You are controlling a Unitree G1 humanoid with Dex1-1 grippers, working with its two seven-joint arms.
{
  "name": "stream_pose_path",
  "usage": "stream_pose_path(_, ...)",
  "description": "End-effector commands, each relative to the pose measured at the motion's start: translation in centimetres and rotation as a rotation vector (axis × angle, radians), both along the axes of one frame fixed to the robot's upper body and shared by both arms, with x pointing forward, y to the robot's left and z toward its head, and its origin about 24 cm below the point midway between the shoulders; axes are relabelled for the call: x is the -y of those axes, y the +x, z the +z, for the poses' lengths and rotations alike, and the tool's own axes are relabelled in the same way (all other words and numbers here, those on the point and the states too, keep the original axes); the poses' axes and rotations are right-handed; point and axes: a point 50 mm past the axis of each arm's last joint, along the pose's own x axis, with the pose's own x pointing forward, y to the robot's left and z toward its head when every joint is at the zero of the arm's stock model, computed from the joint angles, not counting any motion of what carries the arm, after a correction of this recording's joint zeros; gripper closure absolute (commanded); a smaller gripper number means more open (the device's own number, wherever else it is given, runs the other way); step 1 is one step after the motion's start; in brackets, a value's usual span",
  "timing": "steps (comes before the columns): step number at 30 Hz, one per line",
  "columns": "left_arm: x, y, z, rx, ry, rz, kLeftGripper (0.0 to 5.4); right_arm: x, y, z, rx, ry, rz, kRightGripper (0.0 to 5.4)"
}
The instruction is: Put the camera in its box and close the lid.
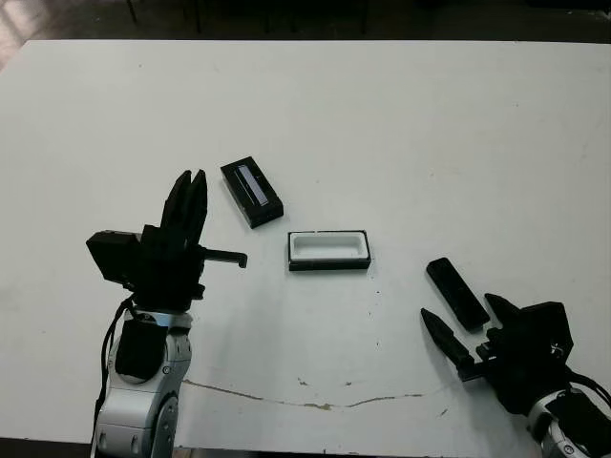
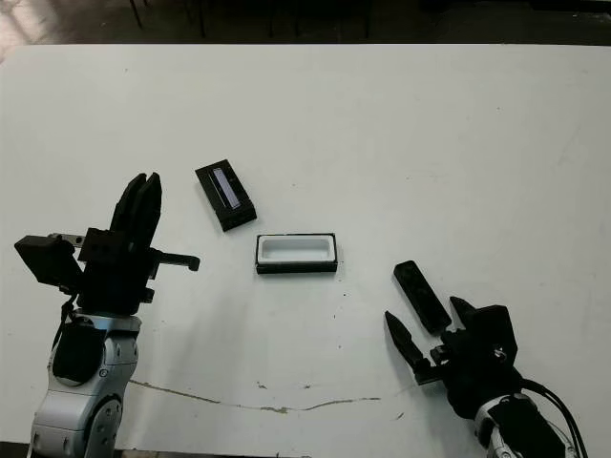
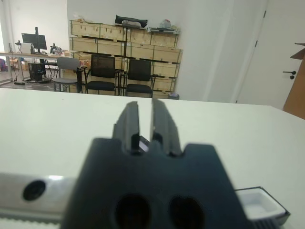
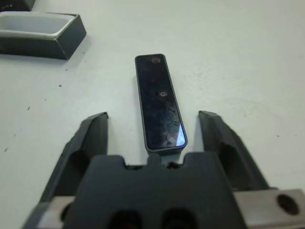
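Note:
The camera [image 1: 456, 293] is a black bar lying flat on the white table at the near right, its glossy face up [image 4: 159, 102]. My right gripper [image 1: 458, 307] is open and low over the table, one finger on each side of the camera's near end without touching it. The box [image 1: 328, 250] sits open in the middle, white lining up, with nothing in it. The lid [image 1: 252, 193], a black slab with a pale strip, lies just behind and left of the box. My left gripper [image 1: 191, 177] is raised at the near left, shut on nothing, pointing toward the lid.
A thin brownish crack line [image 1: 305, 401] runs along the table near its front edge. Bare table surface [image 1: 430, 134] spreads behind and to the right of the box. In the left wrist view, chairs [image 3: 102, 71] and shelves stand beyond the far edge.

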Motion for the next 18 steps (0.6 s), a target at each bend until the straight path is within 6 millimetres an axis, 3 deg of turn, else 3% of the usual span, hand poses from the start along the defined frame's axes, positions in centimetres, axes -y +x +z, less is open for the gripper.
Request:
stream_pose_path(1, -0.29, -0.18, -0.67, -0.044, 0.003, -0.001, 5.40, 0.44, -0.70, -1.31, -0.072, 0.012, -0.029, 2.39)
stream_pose_path(13, -0.43, -0.10, -0.64, -0.035, 0.028, -0.008, 5.40, 0.45, -0.62, -1.30, -0.068, 0.077, -0.032, 4.94)
stream_pose_path(18, -0.39, -0.05, -0.69, -0.042, 0.024, -0.005, 5.40, 0.52, -0.46, -0.92, -0.064, 0.080, -0.022, 5.21)
